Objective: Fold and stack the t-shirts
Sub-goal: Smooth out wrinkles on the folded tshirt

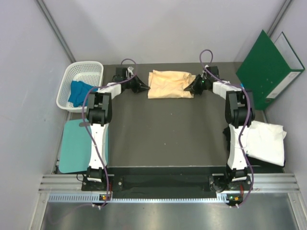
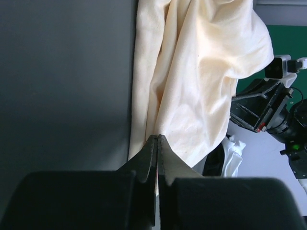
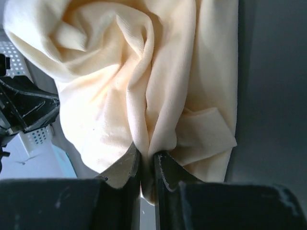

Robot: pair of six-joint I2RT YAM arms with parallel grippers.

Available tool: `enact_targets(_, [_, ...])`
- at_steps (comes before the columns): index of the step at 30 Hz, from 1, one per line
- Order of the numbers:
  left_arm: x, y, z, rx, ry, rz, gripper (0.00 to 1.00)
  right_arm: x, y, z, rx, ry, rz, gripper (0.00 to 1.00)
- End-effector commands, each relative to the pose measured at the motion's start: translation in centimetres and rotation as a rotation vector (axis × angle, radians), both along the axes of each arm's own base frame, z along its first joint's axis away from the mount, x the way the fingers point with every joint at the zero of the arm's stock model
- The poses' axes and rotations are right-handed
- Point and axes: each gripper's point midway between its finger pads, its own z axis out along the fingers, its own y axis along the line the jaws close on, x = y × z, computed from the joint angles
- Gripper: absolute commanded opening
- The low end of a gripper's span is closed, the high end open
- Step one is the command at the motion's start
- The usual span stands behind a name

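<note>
The pale peach-yellow t-shirt [image 1: 169, 84] lies bunched at the far edge of the dark table [image 1: 163, 134]. My left gripper [image 1: 143, 86] is at its left side and my right gripper [image 1: 193, 87] at its right side. In the left wrist view the left gripper [image 2: 157, 140] is shut on an edge of the shirt [image 2: 192, 72]. Seen from the right wrist, the right gripper [image 3: 147, 155] is shut on a thick fold of the same shirt [image 3: 120, 72]. A blue t-shirt [image 1: 79, 92] lies in the white basket [image 1: 88, 69]. A white t-shirt [image 1: 266, 141] lies right of the right arm.
A stiff green folder [image 1: 268, 67] leans at the back right. A flat teal sheet [image 1: 74, 146] lies left of the left arm. Grey walls close in the left, the right and the back.
</note>
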Motion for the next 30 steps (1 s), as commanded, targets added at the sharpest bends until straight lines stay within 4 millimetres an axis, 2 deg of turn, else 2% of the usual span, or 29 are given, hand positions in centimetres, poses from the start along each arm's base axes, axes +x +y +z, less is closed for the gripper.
enact_targets(1, [-1.4, 0.1, 2.4, 0.006, -0.038, -0.033, 0.00, -1.8, 1.7, 1.6, 0.050, -0.004, 0.065, 0.05])
enact_targets(2, [-1.9, 0.2, 2.5, 0.011, -0.034, -0.035, 0.00, -2.6, 1.5, 1.2, 0.038, 0.006, 0.078, 0.04])
enact_targets(3, [-3.0, 0.3, 2.9, 0.012, -0.027, -0.035, 0.00, -3.0, 1.5, 2.2, 0.035, -0.003, 0.084, 0.04])
enact_targets(5, [-4.2, 0.4, 3.3, 0.011, -0.021, -0.037, 0.00, -4.5, 1.4, 2.2, 0.032, 0.012, 0.110, 0.04])
enact_targets(6, [-5.4, 0.5, 3.8, 0.012, -0.012, -0.039, 0.00, -4.9, 1.4, 3.1, 0.034, 0.004, 0.118, 0.04])
enact_targets(8, [-6.9, 0.6, 4.1, 0.025, -0.005, -0.053, 0.00, -6.6, 1.3, 3.0, 0.030, 0.042, 0.142, 0.04])
enact_targets(9, [-8.1, 0.8, 4.6, 0.034, 0.003, -0.057, 0.00, -7.1, 1.2, 3.7, 0.031, 0.039, 0.151, 0.04])
enact_targets(11, [-9.8, 1.1, 4.7, 0.057, 0.025, -0.080, 0.00, -9.0, 1.0, 3.0, 0.013, 0.089, 0.172, 0.05])
enact_targets(12, [-10.7, 1.3, 5.1, 0.065, 0.031, -0.088, 0.00, -9.7, 0.9, 3.6, 0.010, 0.087, 0.179, 0.05])
enact_targets(13, [-12.1, 1.5, 4.8, 0.077, 0.081, -0.100, 0.00, -10.5, 0.7, 3.4, 0.003, 0.109, 0.185, 0.05])
enact_targets(14, [-12.9, 1.6, 4.6, 0.096, 0.079, -0.125, 0.00, -12.1, 0.6, 2.6, -0.006, 0.154, 0.196, 0.05])
enact_targets(15, [-13.8, 1.7, 4.9, 0.108, 0.090, -0.140, 0.00, -12.9, 0.5, 3.0, -0.003, 0.158, 0.208, 0.05])
enact_targets(20, [-20.0, 1.9, 3.5, 0.159, 0.212, -0.248, 0.00, -18.0, -0.5, 1.1, -0.064, 0.263, 0.255, 0.05])
enact_targets(21, [-21.3, 2.0, 3.3, 0.163, 0.224, -0.258, 0.00, -19.0, -1.0, 0.5, -0.095, 0.304, 0.260, 0.07])
enact_targets(23, [-21.9, 2.5, 3.4, 0.189, 0.238, -0.280, 0.00, -20.0, -1.8, -0.3, -0.146, 0.335, 0.284, 0.12])
enact_targets(24, [-21.7, 2.7, 3.5, 0.210, 0.222, -0.291, 0.00, -20.7, -2.5, -0.8, -0.187, 0.368, 0.283, 0.28])
enact_targets(25, [-21.6, 2.7, 3.5, 0.224, 0.213, -0.301, 0.03, -20.6, -2.8, -0.7, -0.209, 0.362, 0.282, 0.37])
enact_targets(26, [-21.3, 2.9, 3.4, 0.248, 0.197, -0.307, 0.14, -20.5, -3.1, -0.5, -0.225, 0.347, 0.283, 0.45])
enact_targets(27, [-20.8, 2.9, 3.4, 0.256, 0.192, -0.307, 0.32, -20.1, -3.3, 0.4, -0.245, 0.311, 0.273, 0.67])
enact_targets(28, [-20.3, 3.0, 3.2, 0.266, 0.186, -0.304, 0.62, -19.6, -3.5, 1.0, -0.260, 0.284, 0.264, 0.80])
enact_targets(29, [-19.6, 3.1, 3.1, 0.281, 0.175, -0.293, 0.89, -19.3, -3.7, 1.6, -0.276, 0.266, 0.253, 0.98])
enact_targets(30, [-19.0, 3.0, 3.2, 0.287, 0.157, -0.284, 0.99, -18.8, -4.1, 2.7, -0.304, 0.224, 0.237, 1.00])
